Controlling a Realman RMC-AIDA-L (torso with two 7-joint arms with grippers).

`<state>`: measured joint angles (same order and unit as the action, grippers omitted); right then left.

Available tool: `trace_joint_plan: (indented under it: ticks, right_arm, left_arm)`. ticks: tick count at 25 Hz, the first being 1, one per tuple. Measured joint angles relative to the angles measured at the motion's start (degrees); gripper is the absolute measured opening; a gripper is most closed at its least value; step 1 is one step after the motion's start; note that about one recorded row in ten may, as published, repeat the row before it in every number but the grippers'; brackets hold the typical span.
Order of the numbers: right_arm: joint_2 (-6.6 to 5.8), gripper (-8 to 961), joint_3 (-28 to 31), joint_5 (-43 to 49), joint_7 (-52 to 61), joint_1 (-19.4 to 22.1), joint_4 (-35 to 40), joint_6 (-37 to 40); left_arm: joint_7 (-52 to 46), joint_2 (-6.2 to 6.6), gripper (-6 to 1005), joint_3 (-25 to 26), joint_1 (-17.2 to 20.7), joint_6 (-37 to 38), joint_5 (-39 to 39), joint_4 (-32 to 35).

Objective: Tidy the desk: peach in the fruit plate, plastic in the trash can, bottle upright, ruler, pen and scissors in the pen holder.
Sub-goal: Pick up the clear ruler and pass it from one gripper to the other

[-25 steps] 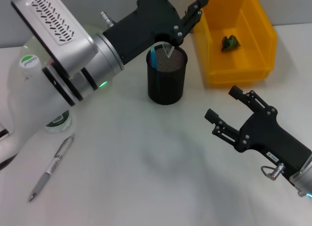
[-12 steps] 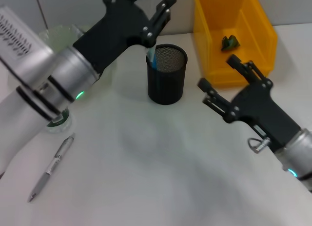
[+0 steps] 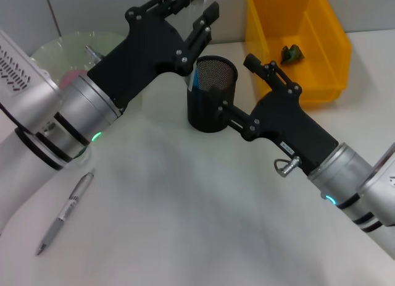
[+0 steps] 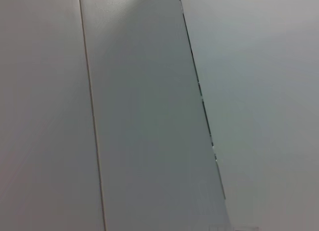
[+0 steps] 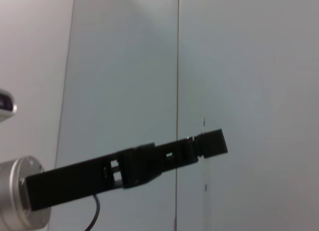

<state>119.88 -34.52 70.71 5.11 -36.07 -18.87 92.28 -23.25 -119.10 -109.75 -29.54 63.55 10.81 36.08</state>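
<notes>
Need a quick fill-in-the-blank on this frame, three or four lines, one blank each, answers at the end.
1. The pen lies on the ____, outside the pen holder.
2. The bin holding the green scrap is ____ in colour.
3. The right gripper is open beside the ____.
4. The left gripper is ____, above and behind the holder.

Answers: desk; yellow; pen holder; closed on a clear item

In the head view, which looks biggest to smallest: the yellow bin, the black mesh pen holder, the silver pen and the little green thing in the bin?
1. Yellow bin
2. Black mesh pen holder, though the right gripper covers part of it
3. Silver pen, long but thin
4. Green thing inside the bin, clearly smallest
</notes>
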Motion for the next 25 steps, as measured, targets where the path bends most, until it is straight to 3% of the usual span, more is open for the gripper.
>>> trace_joint_plan:
  ticks: [13,25]
  right_arm:
    - [0.00,818,26.69,21.01,-12.49,0.43,-7.32,-10.51]
    - [0.00,811,30.55,21.90,-14.63,0.72,-10.99,-11.07]
  left_arm:
    - [0.48,-0.08,374,-3.17,0.87,0.44,-2.30,0.03]
    - [0.76,-0.08,374,-3.19,0.86,0.09,-2.80,-0.37]
